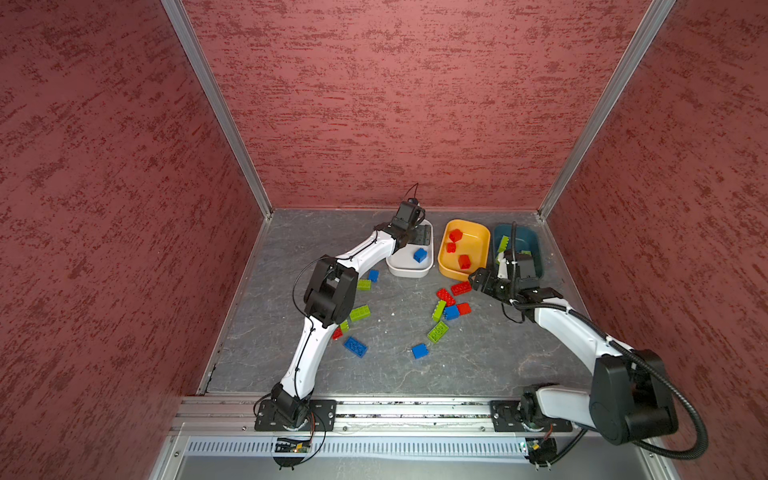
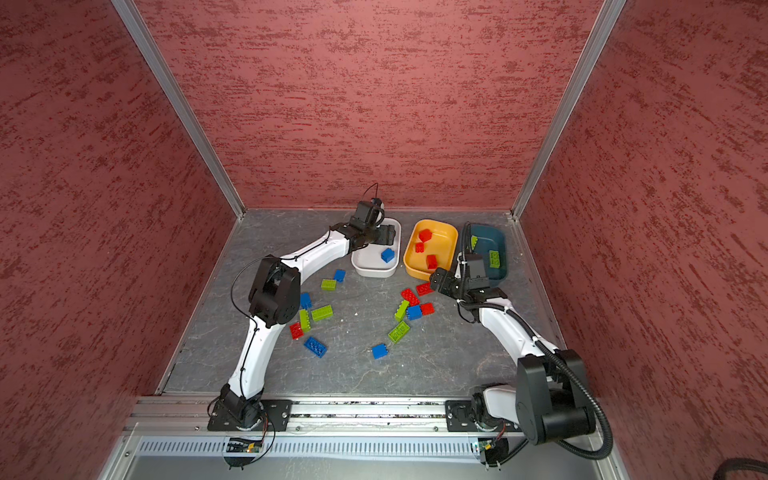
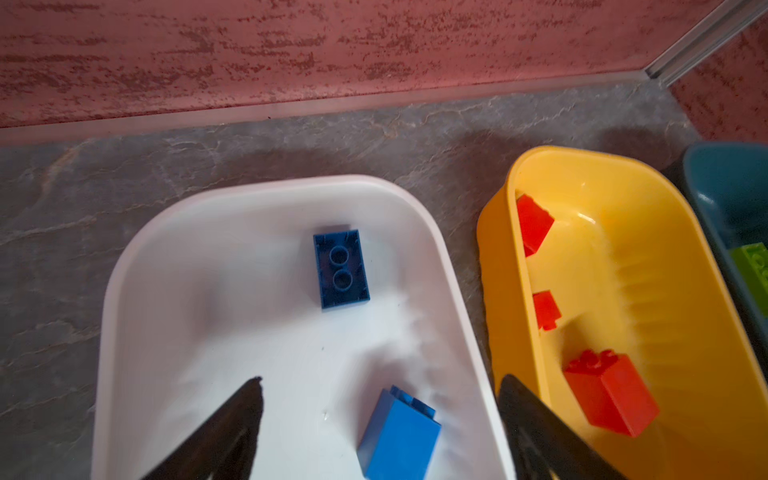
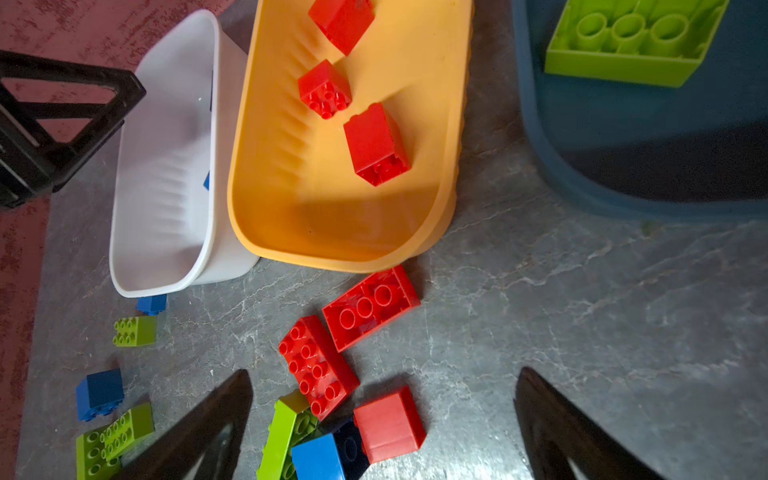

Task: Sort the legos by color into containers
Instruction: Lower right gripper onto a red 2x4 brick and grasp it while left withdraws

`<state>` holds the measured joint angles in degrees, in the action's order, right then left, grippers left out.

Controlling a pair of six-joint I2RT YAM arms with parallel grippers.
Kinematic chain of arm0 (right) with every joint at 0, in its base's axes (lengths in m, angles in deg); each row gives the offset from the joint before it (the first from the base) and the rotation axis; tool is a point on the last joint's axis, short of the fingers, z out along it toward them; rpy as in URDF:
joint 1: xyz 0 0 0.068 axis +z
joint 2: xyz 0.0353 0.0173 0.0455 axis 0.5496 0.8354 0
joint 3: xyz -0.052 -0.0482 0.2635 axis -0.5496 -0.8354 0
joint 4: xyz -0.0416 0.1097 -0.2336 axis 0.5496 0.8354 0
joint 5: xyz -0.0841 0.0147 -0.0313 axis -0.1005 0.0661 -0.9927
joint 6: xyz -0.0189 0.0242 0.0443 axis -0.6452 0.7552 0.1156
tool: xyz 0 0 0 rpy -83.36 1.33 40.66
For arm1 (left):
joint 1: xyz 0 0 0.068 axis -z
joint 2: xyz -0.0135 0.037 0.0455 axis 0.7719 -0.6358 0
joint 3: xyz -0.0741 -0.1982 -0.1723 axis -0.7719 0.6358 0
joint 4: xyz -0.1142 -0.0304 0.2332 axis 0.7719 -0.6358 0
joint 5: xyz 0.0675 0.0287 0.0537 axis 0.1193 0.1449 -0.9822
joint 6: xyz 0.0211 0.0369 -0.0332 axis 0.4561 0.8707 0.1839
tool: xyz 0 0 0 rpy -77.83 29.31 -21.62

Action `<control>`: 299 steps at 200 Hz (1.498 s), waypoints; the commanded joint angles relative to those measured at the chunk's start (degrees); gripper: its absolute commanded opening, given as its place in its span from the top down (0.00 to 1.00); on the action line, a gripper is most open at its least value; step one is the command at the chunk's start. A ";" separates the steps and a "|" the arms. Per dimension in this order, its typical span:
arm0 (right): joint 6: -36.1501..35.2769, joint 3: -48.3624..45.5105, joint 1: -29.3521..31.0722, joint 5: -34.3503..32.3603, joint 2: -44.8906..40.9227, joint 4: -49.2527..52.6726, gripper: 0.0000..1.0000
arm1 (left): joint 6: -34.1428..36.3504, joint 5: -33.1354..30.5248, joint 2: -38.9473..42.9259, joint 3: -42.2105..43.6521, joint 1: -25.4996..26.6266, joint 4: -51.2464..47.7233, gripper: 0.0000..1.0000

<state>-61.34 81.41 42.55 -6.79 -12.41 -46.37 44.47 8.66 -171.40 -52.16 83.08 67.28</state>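
My left arm (image 1: 300,361) and right arm (image 1: 567,328) wear glossy white shells between bulky black joint housings. A thin black cable (image 1: 294,286) loops off the left; a ribbed black hose (image 1: 703,432) trails the right. Black base plates (image 1: 320,409) carry silver screws. My claw fingers (image 3: 226,432) are dark tapered wedges.

Bright even light, soft shadows, slight blur.

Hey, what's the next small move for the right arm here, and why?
Probably lower the right gripper onto the upturned red brick beside the yellow tub: its jaws hang open and empty close by, and that tub already holds three red bricks.
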 commanded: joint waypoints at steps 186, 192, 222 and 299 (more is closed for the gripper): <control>17.58 6.40 13.63 -18.08 18.37 -7.28 0.19 | 4.24 -5.10 26.84 37.42 3.65 30.22 0.00; 18.47 6.64 13.84 -18.82 18.81 -7.67 0.19 | 4.68 -5.40 26.81 37.51 3.77 30.21 0.01; 19.74 9.36 14.91 -24.40 22.01 -5.45 0.13 | 6.22 -7.40 27.04 38.10 3.72 29.96 0.01; 17.66 10.31 17.15 -27.76 24.96 2.57 0.32 | 9.23 -11.73 27.38 38.74 3.82 28.85 0.01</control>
<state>-43.57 92.86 58.83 -32.84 14.15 -46.81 51.82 -0.47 -145.63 -13.73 86.71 95.89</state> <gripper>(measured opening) 0.709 0.994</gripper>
